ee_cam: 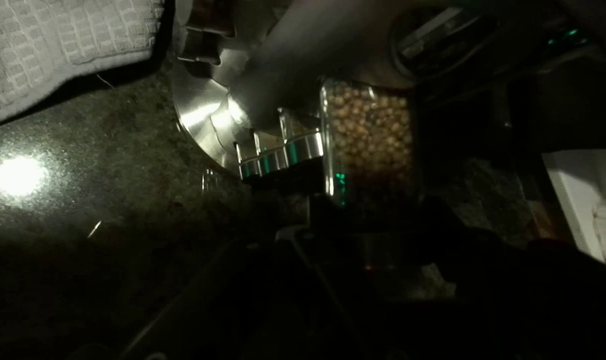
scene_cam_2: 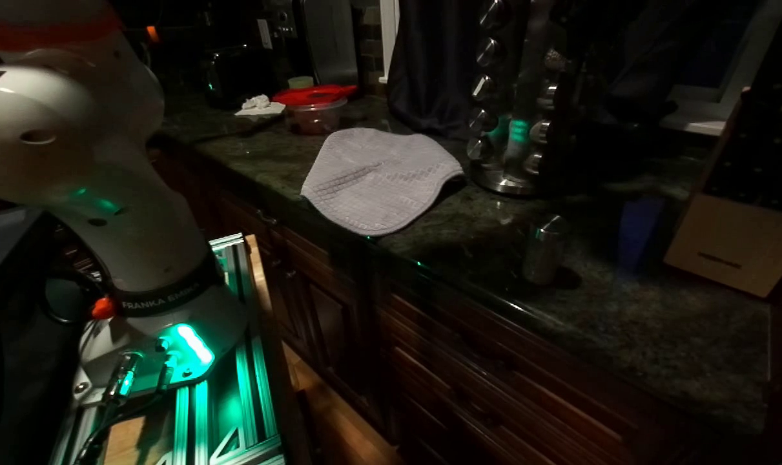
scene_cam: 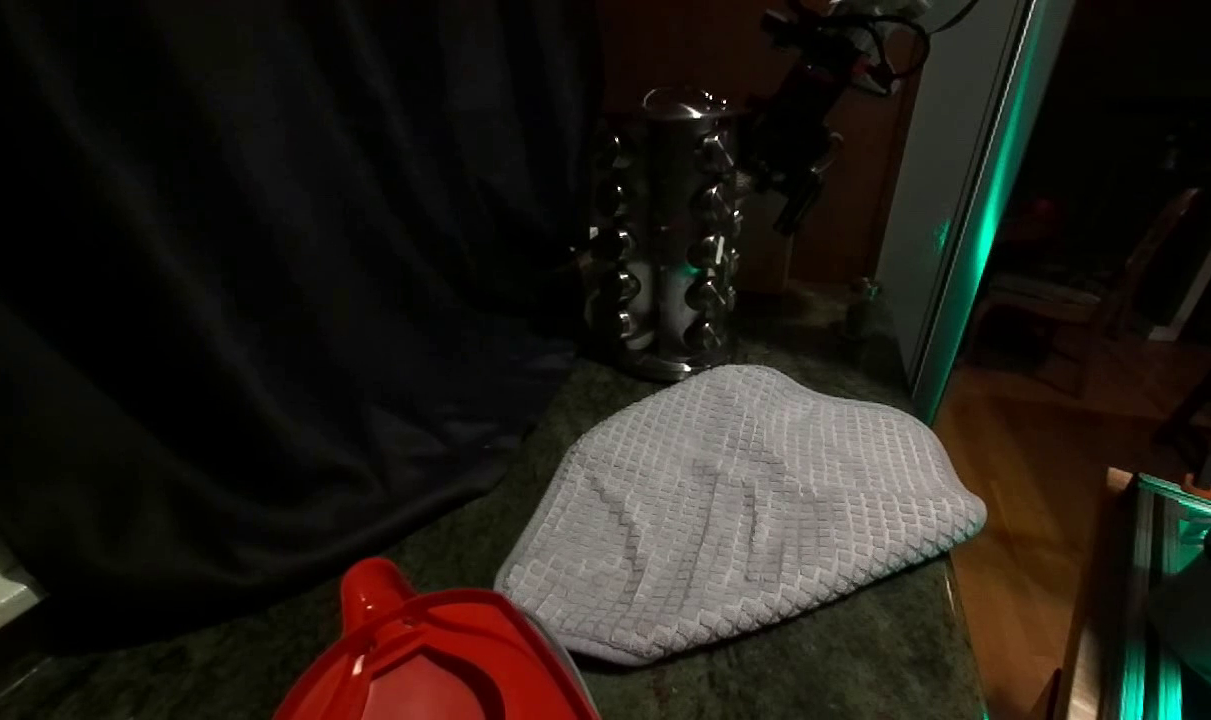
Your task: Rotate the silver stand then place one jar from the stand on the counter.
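The silver stand (scene_cam: pixel 677 180) stands upright on the dark counter (scene_cam: pixel 865 640) with columns of metal-lidded jars; it shows in both exterior views (scene_cam_2: pixel 520 97). In the wrist view the stand's shiny body (ee_cam: pixel 303 55) has a dark round opening at upper right. A clear jar of yellowish seeds (ee_cam: pixel 370 125) lies between my fingers, its far end close to the stand's body. My gripper (ee_cam: pixel 370 220) is closed around its lid end. Most of the jar's length shows outside the stand; whether its end touches the stand is unclear. In an exterior view my gripper (scene_cam: pixel 780 190) is dark beside the stand.
A grey checked cloth (scene_cam: pixel 745 510) lies in front of the stand. A red-lidded container (scene_cam: pixel 445 650) sits nearer the camera. A black curtain (scene_cam: pixel 265 250) hangs beside the stand. A small metal canister (scene_cam_2: pixel 545 248) and a knife block (scene_cam_2: pixel 733 239) stand on the counter.
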Controlling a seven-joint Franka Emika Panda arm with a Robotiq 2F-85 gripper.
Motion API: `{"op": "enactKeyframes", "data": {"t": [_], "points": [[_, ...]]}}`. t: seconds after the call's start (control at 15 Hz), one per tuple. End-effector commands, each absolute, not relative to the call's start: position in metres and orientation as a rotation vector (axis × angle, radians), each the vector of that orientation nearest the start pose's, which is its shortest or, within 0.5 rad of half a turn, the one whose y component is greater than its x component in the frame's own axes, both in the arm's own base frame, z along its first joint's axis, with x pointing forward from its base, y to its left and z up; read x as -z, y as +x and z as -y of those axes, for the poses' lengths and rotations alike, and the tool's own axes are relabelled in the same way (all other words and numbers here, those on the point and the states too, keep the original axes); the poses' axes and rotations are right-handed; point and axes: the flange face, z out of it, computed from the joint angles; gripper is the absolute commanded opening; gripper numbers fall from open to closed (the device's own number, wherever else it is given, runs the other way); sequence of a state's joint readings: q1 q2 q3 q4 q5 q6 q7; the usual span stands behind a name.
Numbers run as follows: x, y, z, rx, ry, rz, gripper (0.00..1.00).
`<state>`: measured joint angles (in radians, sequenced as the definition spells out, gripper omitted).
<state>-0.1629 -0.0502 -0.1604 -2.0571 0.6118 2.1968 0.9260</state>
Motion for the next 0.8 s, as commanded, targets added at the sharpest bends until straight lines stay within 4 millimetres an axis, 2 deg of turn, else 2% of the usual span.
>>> {"op": "enactKeyframes", "data": {"t": [0.0,0.2,0.4,0.73], "points": [[-0.494,0.525,0.175,0.045,-1.693,-1.877,0.25],[-0.497,0.523,0.181,0.065,-1.657,-1.897,0.25],[-0.513,0.523,0.19,0.149,-1.651,-1.892,0.25],[-0.531,0.525,0.187,0.257,-1.725,-1.879,0.25]]}}
